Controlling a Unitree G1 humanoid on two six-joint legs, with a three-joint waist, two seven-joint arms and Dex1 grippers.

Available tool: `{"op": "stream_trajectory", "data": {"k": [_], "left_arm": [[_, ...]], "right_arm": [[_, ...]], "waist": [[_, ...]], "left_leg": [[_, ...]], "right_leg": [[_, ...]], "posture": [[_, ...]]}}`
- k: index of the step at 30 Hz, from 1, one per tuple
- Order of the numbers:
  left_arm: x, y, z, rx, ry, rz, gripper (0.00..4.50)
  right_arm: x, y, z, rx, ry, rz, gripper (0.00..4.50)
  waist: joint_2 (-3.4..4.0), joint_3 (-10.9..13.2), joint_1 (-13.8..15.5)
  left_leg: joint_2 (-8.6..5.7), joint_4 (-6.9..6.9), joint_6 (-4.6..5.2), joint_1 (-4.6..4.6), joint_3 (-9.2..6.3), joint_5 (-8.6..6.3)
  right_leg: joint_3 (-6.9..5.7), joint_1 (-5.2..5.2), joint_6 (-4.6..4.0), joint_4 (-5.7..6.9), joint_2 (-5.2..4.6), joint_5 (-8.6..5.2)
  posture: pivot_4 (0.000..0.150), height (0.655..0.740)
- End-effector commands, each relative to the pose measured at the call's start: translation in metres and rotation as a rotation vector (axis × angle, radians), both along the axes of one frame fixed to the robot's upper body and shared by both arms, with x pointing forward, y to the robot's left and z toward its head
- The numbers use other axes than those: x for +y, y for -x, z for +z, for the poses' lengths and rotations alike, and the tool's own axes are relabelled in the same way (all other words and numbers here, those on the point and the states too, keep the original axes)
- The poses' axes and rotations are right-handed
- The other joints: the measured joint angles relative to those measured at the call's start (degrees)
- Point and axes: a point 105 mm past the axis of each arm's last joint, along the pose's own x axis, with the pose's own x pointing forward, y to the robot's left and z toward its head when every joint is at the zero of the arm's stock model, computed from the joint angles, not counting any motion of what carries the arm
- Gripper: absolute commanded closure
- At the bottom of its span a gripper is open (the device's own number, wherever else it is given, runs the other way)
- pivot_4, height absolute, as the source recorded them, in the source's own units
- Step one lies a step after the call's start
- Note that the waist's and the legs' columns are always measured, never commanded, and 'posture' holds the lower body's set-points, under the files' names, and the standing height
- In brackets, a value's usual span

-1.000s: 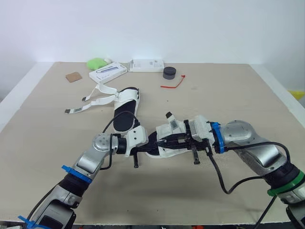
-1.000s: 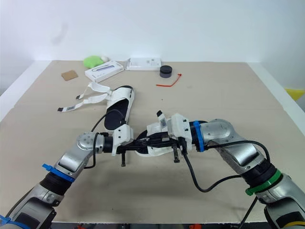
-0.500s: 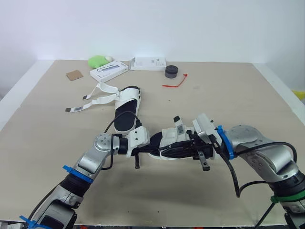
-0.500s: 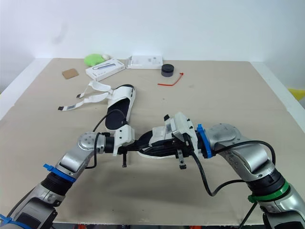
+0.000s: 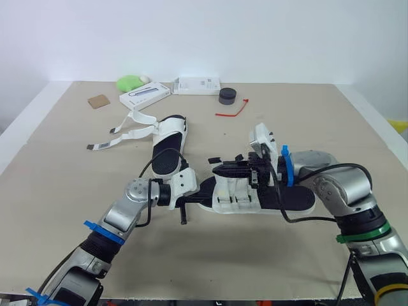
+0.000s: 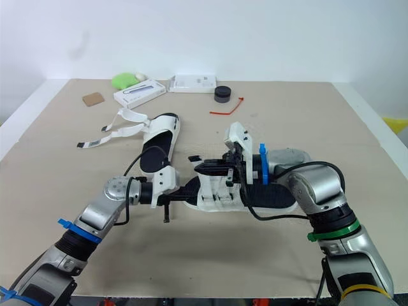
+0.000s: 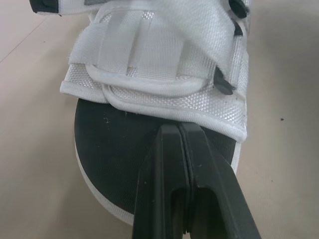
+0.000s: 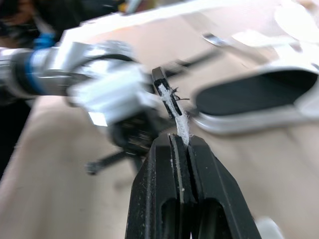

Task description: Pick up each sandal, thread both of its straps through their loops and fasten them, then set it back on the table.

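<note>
The left pincer (image 7: 177, 132) has its fingers pressed together, tips on the black footbed at the toe of the near sandal (image 5: 236, 197), which lies on the table (image 5: 76, 191). A far sandal (image 5: 169, 143) rests beyond this pincer, straps loose. The right pincer (image 8: 180, 137) pinches a strap (image 8: 172, 102) near its end. The sandal looks light with a stiff sole. The woven straps seem limp, so gripping close to the tip is probably best.
</note>
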Motion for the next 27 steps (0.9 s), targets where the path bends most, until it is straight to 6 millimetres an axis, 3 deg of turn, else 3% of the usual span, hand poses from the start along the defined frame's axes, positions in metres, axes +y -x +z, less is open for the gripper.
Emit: {"op": "stream_trajectory", "data": {"k": [1, 18, 27], "left_arm": [[0.011, 0.002, -0.033, 0.088, -0.102, 0.045, 4.5], [0.012, 0.001, -0.032, 0.088, -0.101, 0.054, 4.5], [0.014, 0.001, -0.033, 0.092, -0.105, 0.056, 4.5]], "right_arm": [[-0.009, -0.013, 0.017, -0.033, 0.004, -0.074, 4.33], [-0.014, -0.028, -0.006, 0.067, 0.036, -0.153, 4.33], [-0.023, -0.03, 0.0, 0.067, -0.002, -0.191, 4.33]], "waist": [[0.0, 0.0, 0.0], [0.03, 0.0, 0.0], [0.03, 0.0, 0.0]], "left_leg": [[0.0, 0.0, 0.0, 0.0, 0.01, 0.0], [0.0, 0.04, 0.01, 0.03, 0.03, 0.02], [0.0, 0.05, 0.0, 0.03, 0.04, 0.03]], "right_leg": [[0.01, 0.0, 0.01, 0.0, 0.0, 0.01], [0.01, 0.03, 0.04, 0.01, 0.01, 0.06], [0.01, 0.03, 0.06, 0.01, 0.01, 0.08]], "posture": [[0.15, 0.74], [0.15, 0.74], [0.15, 0.74]]}}
